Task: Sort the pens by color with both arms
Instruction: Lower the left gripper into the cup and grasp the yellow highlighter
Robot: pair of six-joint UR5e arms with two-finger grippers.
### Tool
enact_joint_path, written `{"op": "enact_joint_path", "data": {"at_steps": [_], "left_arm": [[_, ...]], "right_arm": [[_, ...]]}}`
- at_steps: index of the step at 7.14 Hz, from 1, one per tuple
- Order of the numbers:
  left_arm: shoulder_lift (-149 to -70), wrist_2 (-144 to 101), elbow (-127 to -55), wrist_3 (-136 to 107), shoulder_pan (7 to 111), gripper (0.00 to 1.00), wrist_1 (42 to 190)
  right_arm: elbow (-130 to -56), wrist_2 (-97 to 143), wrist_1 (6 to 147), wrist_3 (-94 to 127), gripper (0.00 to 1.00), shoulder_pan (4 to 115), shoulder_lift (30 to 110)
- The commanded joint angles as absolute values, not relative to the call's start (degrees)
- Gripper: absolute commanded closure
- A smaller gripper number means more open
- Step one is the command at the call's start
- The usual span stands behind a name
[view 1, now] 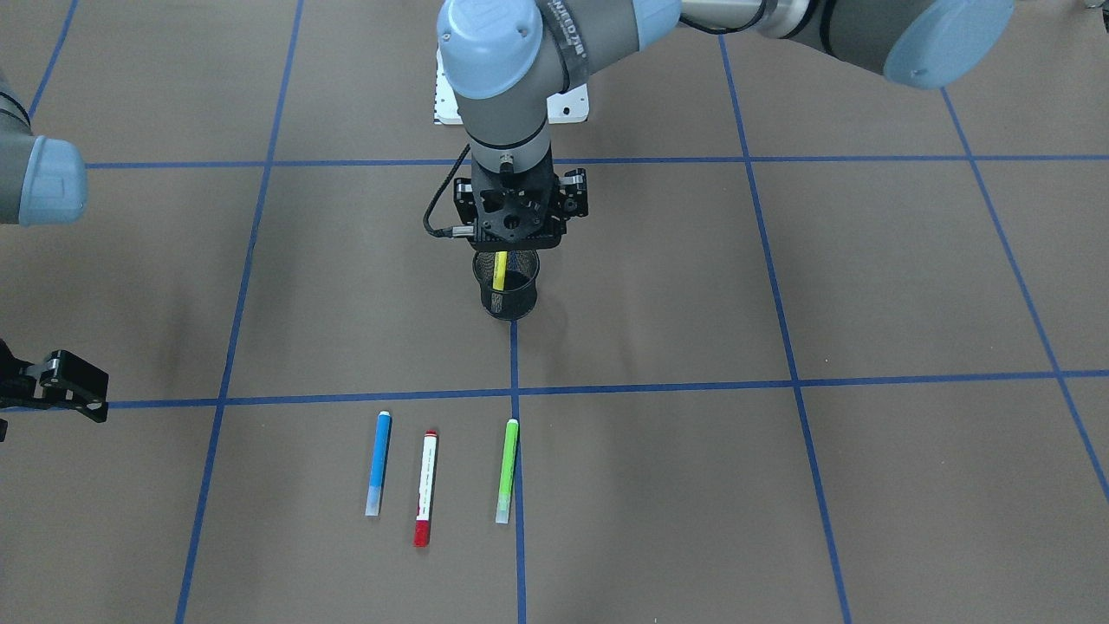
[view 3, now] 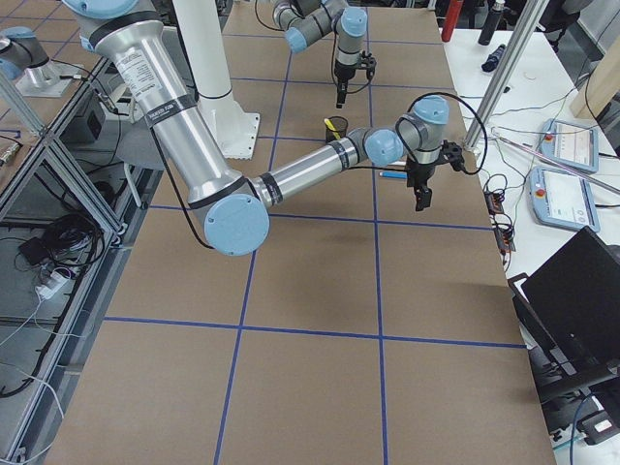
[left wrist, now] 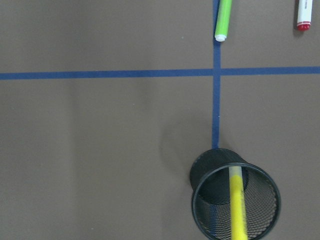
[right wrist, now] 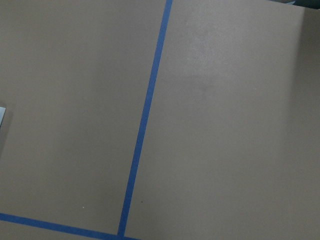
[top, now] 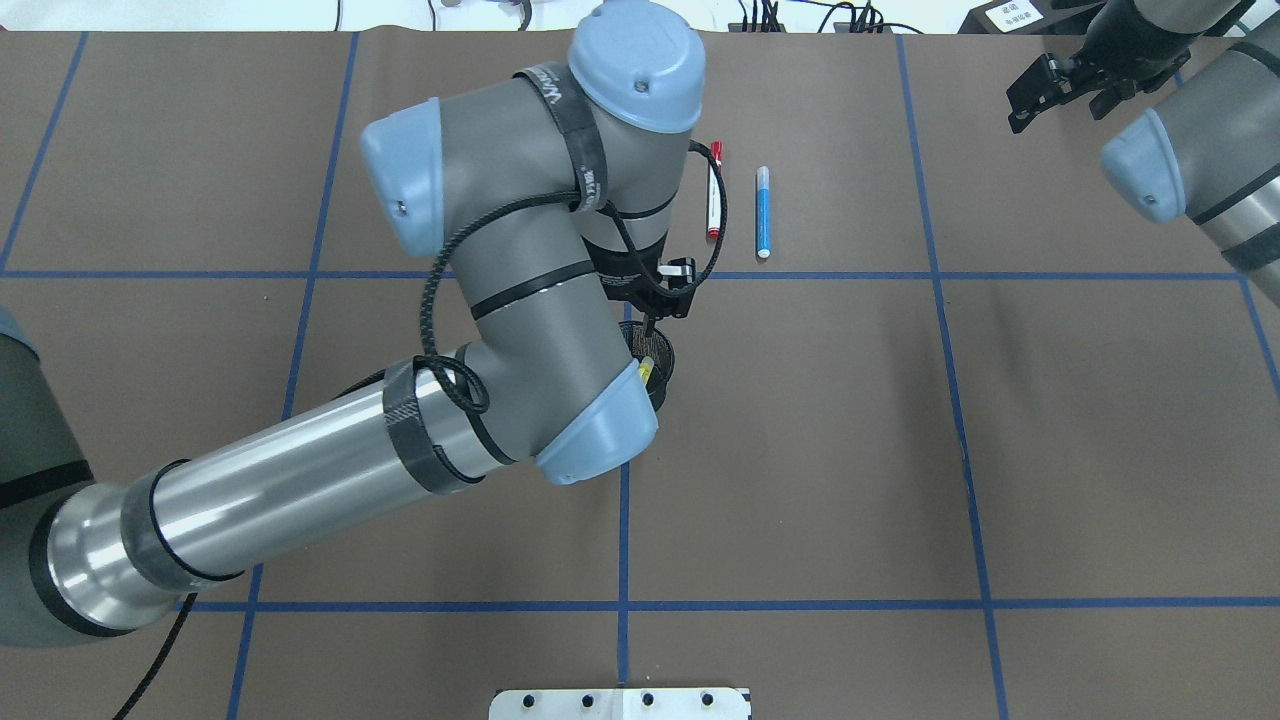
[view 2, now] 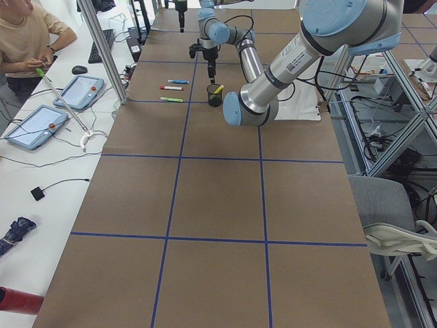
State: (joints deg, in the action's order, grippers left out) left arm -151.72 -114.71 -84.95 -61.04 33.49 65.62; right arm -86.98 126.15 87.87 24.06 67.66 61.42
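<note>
A yellow pen (view 1: 500, 270) leans inside the black mesh cup (view 1: 507, 299) at the table's middle; it also shows in the left wrist view (left wrist: 238, 210). My left gripper (view 1: 511, 245) hangs straight over the cup's mouth. I cannot tell if it is open, but it does not touch the pen. The blue pen (view 1: 379, 464), the white pen with red cap (view 1: 425, 490) and the light green pen (view 1: 508, 470) lie side by side on the table in front of the cup. My right gripper (top: 1060, 105) is open and empty, far off at the table's edge.
The left arm's elbow and forearm (top: 480, 400) hang over the table's left half and hide the green pen from overhead. The white base plate (top: 620, 705) sits behind the cup. Blue tape lines grid the brown table. An operator (view 2: 24, 34) sits beside it.
</note>
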Motion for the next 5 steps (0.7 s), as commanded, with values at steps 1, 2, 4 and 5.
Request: {"op": "enact_joint_path", "data": {"at_steps": [1, 2, 4, 5], "left_arm": [[-152.8, -114.3, -82.3, -60.6, 31.3, 0.52, 67.0], [-152.6, -114.3, -81.7, -60.5, 30.8, 0.53, 67.7], [-152.7, -114.3, -78.9, -60.4, 30.7, 0.46, 70.7], [-152.8, -114.3, -78.1, -60.4, 30.7, 0.46, 71.8]], "right_arm": [[-87.2, 125.9, 87.8, 23.8, 0.00, 67.7, 61.7], [-87.2, 125.9, 87.8, 23.7, 0.00, 67.7, 61.6], [-87.1, 125.9, 87.7, 23.7, 0.00, 67.7, 61.4], [-87.2, 125.9, 87.7, 23.7, 0.00, 67.6, 61.4]]}}
